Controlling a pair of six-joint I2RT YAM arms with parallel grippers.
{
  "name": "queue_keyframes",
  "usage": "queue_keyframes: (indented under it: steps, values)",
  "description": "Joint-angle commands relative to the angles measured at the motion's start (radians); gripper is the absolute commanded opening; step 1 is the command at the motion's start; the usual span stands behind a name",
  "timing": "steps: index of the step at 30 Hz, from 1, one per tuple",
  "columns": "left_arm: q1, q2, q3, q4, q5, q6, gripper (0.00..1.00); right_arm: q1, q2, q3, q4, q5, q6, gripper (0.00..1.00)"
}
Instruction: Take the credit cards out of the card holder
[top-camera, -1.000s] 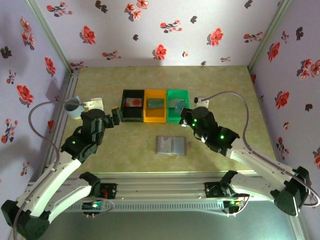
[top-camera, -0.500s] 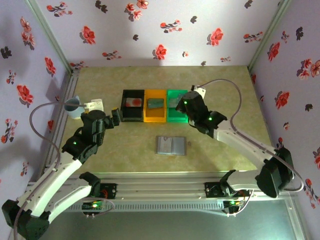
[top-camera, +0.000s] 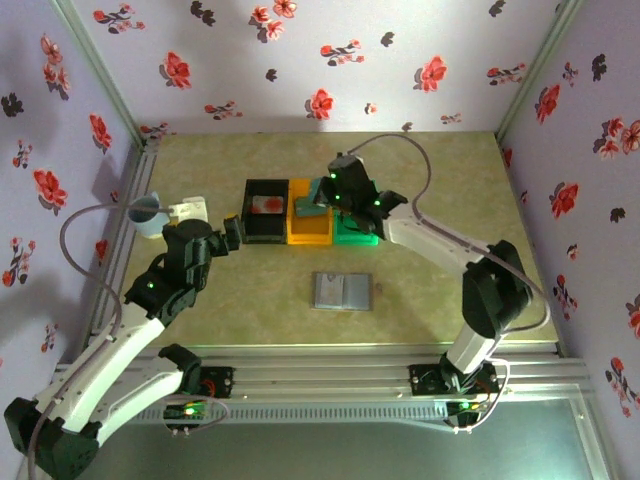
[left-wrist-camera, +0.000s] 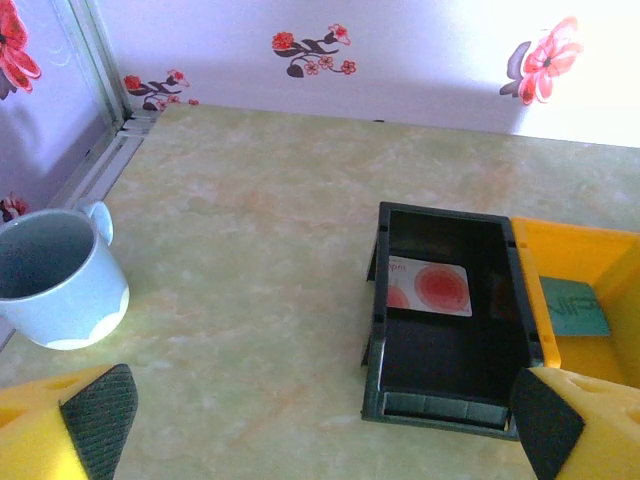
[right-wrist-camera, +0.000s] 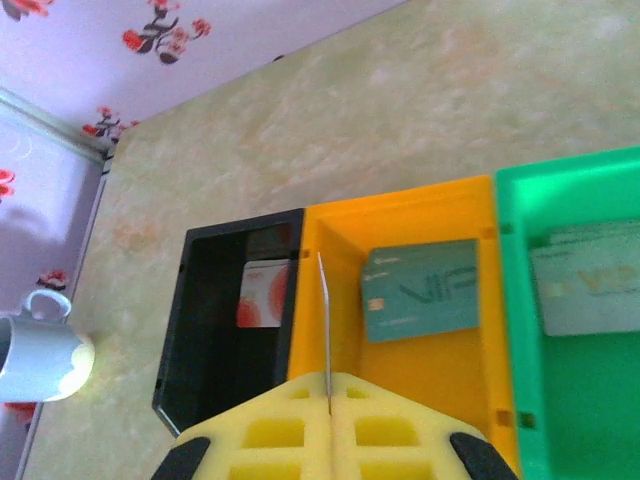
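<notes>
At the bench's (top-camera: 250, 300) far left edge stands a pale blue mug (left-wrist-camera: 55, 275). The left hand (left-wrist-camera: 320, 415) hovers just left of the black bin (left-wrist-camera: 440, 212), its fingers spread wide and empty. It has not stirred in the last second.

Three bins stand touching in a row towards the far edge. The black bin holds a white card with a red mark (left-wrist-camera: 430, 286), lying flat. Next along, the orange bin (right-wrist-camera: 400, 205) holds a grey-green card (right-wrist-camera: 420, 290).

What has changed is the right arm. A second ago it was on the right flank of the green bin (right-wrist-camera: 560, 165). It has since swung left across the row, and the right hand (right-wrist-camera: 328, 395) now hangs over the orange bin's right side. The hand is clenched on a thin card (right-wrist-camera: 322, 320), which is seen edge-on and stands upright from between the pads.

The green bin holds silvery cards (right-wrist-camera: 590, 290).

The card holder (top-camera: 343, 291) lies open and flat near the middle of the bench, well apart from the bins and unmoved. Whether any card remains in it I cannot tell.

With more than three cards already binned and another in transit, the task looks nearly finished. The carried card is probably bound for the orange or black bin.
</notes>
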Motion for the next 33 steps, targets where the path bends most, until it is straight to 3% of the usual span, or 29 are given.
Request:
queue_keyframes:
  steps: [1,11,21,33]
  values:
    - [0.005,0.001,-0.009,0.027,-0.034,0.025,1.0,-0.013,0.082,0.085,-0.067,-0.087,-0.036,0.0]
    - [0.005,-0.001,-0.01,0.034,-0.035,0.034,1.0,-0.049,0.225,0.168,-0.105,-0.15,-0.049,0.0]
    - [0.004,-0.003,-0.012,0.036,-0.038,0.039,1.0,-0.076,0.342,0.24,-0.08,-0.293,-0.041,0.0]
    - [0.004,-0.007,-0.015,0.037,-0.041,0.044,1.0,-0.095,0.409,0.288,-0.096,-0.299,-0.031,0.0]
